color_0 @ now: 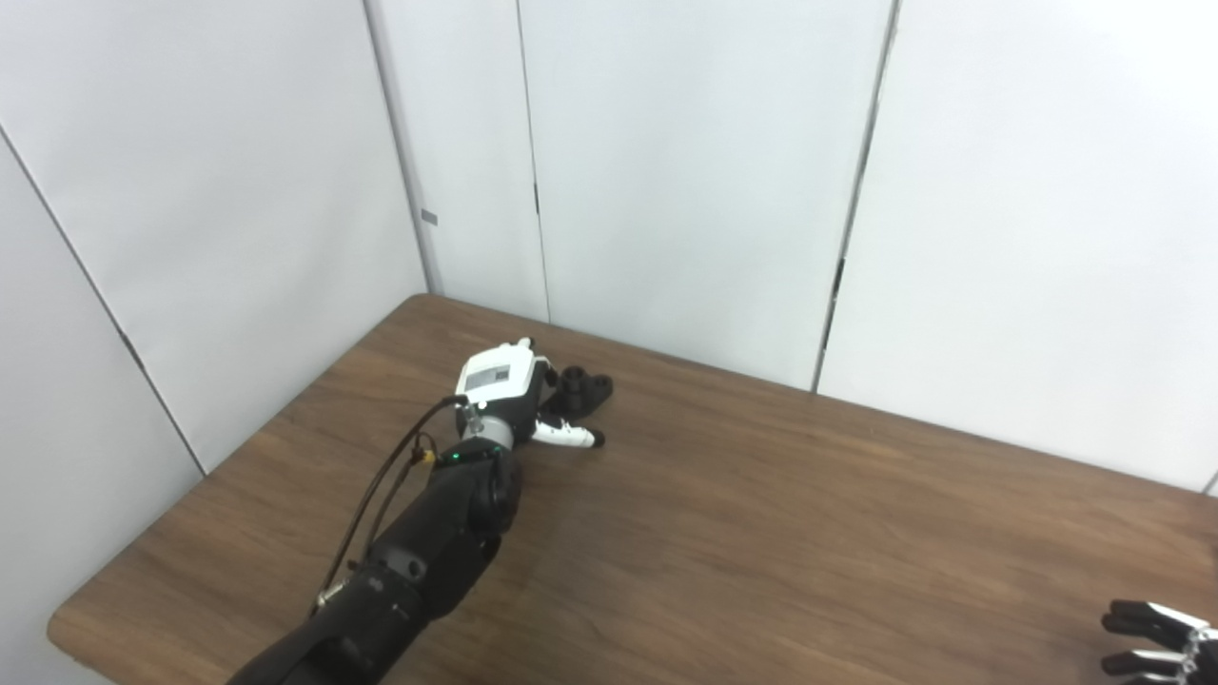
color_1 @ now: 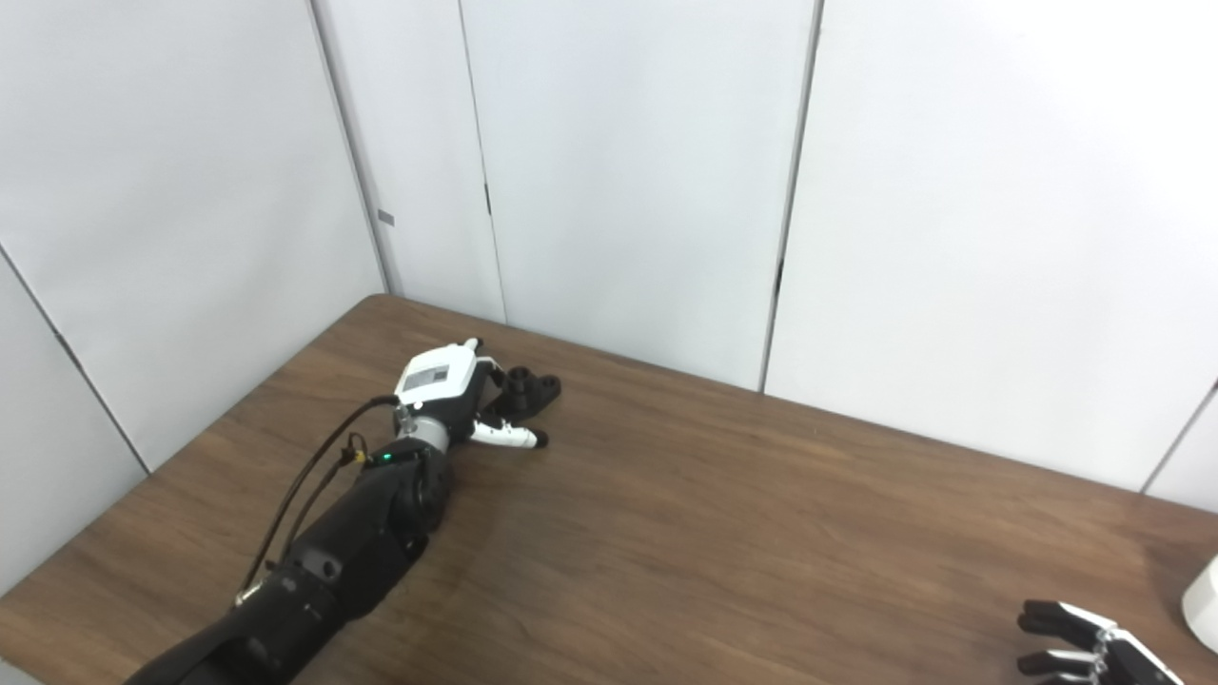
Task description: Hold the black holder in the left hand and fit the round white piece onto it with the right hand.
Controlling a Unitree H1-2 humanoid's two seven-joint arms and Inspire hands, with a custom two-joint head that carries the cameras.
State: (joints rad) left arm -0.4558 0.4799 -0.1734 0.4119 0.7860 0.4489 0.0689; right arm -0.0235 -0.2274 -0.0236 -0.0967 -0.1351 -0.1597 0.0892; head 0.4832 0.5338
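Reach step: my left hand sits open-fingered at the black holder, not gripping; I close next; right hand waits, state unclear

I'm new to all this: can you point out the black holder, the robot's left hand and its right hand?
black holder [color_0: 582,387]: left eye view, on its raised round top.
left hand [color_0: 501,381]: left eye view, on its white back.
right hand [color_1: 1085,642]: right eye view, on the dark fingers at the bottom edge.
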